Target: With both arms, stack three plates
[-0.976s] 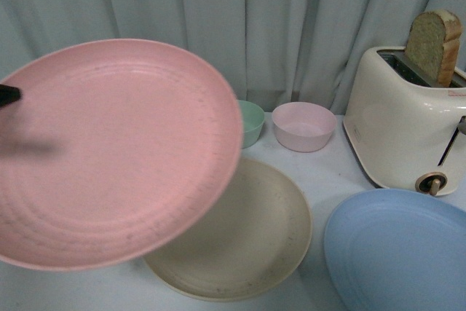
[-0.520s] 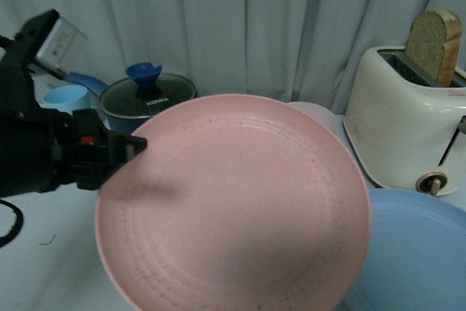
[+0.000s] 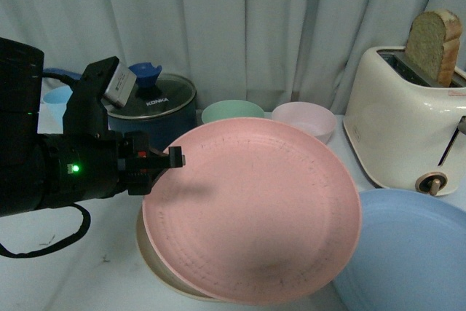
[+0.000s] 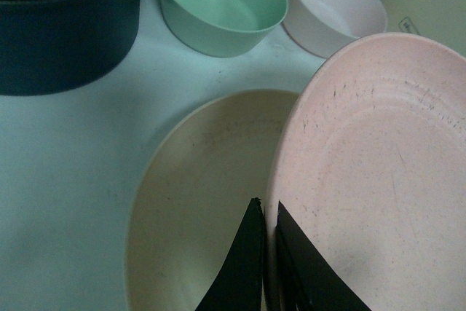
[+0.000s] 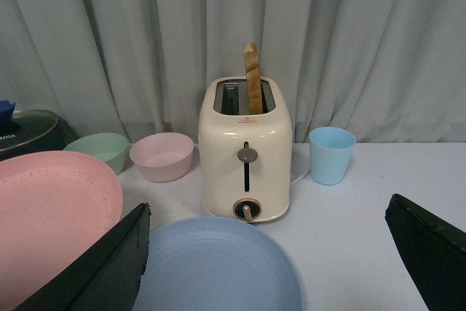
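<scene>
Pink plate [image 3: 255, 209] is clamped by its rim in your left gripper [image 4: 263, 249], one finger on each face, and it tilts above the cream plate [image 4: 196, 202], which lies on the table [image 4: 65, 165] right under the fingertips. Past them sit the green bowl [image 4: 222, 5] and pink bowl [image 4: 331, 5], with the dark pot [image 4: 65, 27] beside the green one. Your right gripper [image 5: 268, 209] hangs spread wide, holding nothing, with the blue plate [image 5: 218, 267] just ahead and the toaster [image 5: 247, 151] beyond.
</scene>
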Robot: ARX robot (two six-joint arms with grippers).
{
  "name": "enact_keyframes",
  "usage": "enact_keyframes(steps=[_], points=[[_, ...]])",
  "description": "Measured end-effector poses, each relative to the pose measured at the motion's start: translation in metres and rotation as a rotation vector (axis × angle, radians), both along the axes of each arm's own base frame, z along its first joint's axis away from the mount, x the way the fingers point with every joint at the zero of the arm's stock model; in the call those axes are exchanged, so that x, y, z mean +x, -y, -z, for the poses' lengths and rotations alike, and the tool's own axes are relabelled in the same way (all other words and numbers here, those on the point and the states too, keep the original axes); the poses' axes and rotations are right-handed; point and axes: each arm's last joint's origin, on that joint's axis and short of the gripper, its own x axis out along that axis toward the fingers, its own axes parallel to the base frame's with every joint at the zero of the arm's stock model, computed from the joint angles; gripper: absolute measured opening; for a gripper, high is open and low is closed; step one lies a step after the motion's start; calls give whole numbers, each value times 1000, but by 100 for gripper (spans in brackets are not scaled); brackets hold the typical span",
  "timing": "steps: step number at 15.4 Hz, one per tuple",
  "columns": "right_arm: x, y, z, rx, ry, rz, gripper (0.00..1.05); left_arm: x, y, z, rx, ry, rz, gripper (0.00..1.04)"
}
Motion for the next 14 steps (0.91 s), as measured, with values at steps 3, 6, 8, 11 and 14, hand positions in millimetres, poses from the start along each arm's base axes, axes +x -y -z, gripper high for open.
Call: enact_keyframes(steps=[3, 6, 8, 11, 14], points=[[0, 0, 0, 0, 0, 0, 98, 6, -4, 13, 20, -40, -31, 2], [0, 0, 0, 0, 0, 0, 98, 10, -5, 25, 40, -60, -59, 2], [0, 0, 0, 0, 0, 0, 98, 14, -4, 32, 45, -68, -75, 2], [0, 0, 0, 0, 0, 0, 98, 17, -6, 37, 55, -76, -97, 2], [0, 0, 0, 0, 0, 0, 98, 17, -8, 39, 68, -78, -104, 2]])
